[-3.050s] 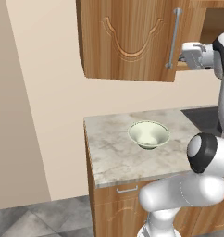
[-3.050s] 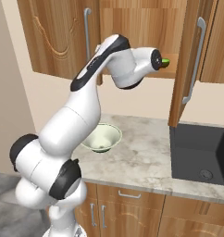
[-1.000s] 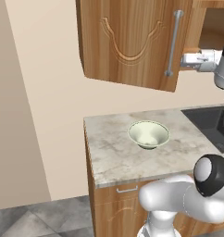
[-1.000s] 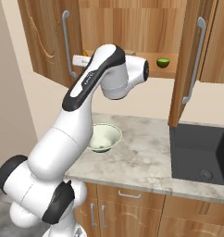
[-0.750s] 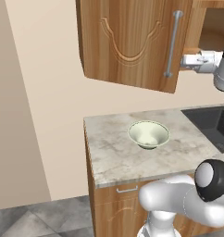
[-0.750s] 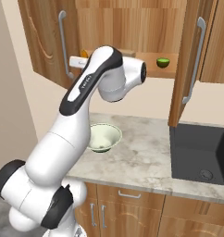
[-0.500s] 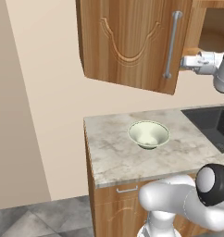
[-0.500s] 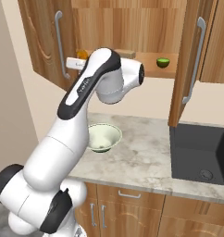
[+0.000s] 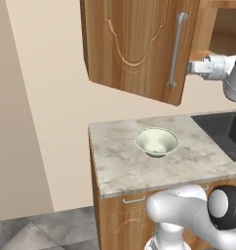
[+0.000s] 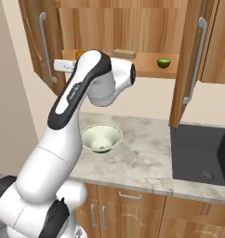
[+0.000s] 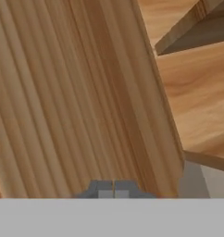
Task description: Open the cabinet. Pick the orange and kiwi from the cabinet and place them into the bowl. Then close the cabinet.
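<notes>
step: opening cabinet door | jaws clenched empty against its inner face | next: you release, reach orange just beside

cabinet door: a broad brown wood-grain panel seen close up, its grain running at a slant from upper left to lower right.
door edge: a darker strip along the panel's right side, ending near the lower right.
cabinet shelf: lighter wood to the right of the door, with a second board above it in the top right corner.
gripper: fingertips pressed together at the bottom centre, right against the door.
</notes>
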